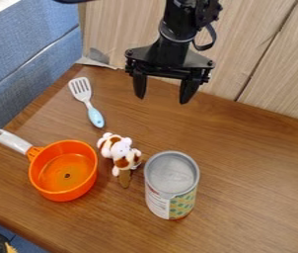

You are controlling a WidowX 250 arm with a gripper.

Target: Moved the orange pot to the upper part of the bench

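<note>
The gripper (163, 96) hangs at the top centre over the back part of the wooden bench (244, 163), its two fingers spread apart with nothing between them. At the lower left of the bench sits the orange pot (63, 173), upright and empty, its white handle pointing to the upper left. The gripper is well behind the pot and to its right, touching nothing.
Behind the pot lies a spatula (88, 99) with a light blue handle. A brown and white plush toy (120, 154) is just right of the pot, and a tall can (171, 185) stands beside it. A wooden panel (270, 54) borders the bench's back edge.
</note>
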